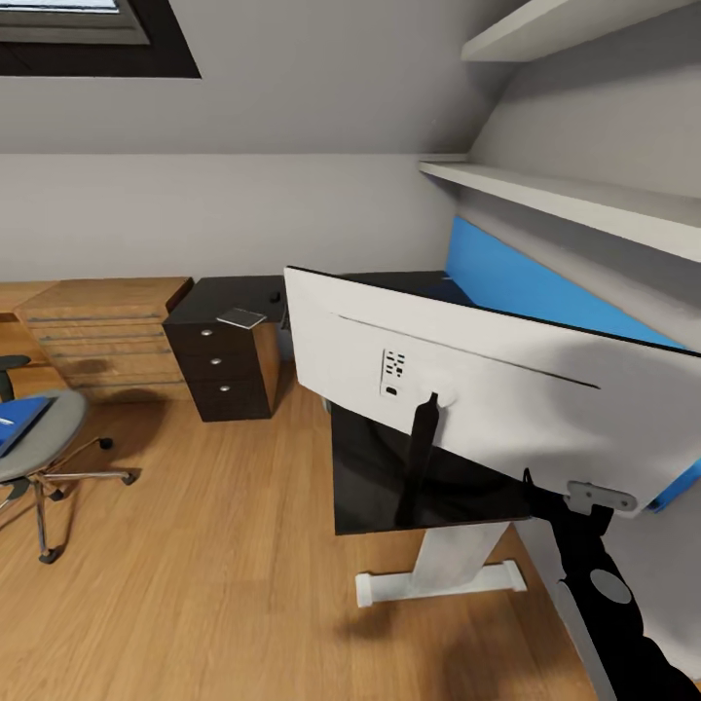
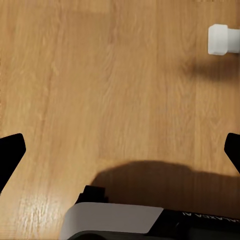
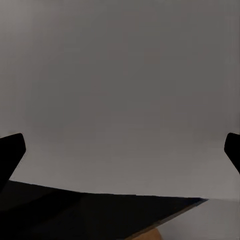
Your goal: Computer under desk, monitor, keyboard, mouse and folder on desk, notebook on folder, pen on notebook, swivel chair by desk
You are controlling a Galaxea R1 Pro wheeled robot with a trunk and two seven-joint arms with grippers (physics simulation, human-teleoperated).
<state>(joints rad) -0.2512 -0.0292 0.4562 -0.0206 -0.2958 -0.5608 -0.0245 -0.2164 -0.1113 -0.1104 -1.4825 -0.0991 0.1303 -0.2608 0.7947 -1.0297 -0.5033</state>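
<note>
Right arm: the black forearm rose from the near right, and the right gripper (image 1: pixel 590 497) sat right at the monitor's lower right edge; its fingertips stood wide apart in the right wrist view, pinching nothing I could see.
Left gripper: the left gripper (image 2: pixel 120 150) hung splayed open over bare wooden floor (image 2: pixel 100 75), holding nothing, with the end of the desk's white foot (image 2: pixel 220 39) near it.
Monitor: the monitor (image 1: pixel 467 380) showed its white back to the head camera, tilted down to the right, its black stem reaching to the desktop, so on the desk, though whether it stood settled I couldn't tell.
Desk: the desk (image 1: pixel 370 487) carried it on the black top, blue panel behind.
Swivel chair: the swivel chair (image 1: pixel 44 438) stood well apart at the left, the blue folder (image 1: pixel 19 424) lying on its seat.
Drawer unit: a dark drawer unit (image 1: pixel 222 375) stood beyond, something flat and pale on top.
Progress: early going, I'd judge; folder, chair and stacking all left.
</note>
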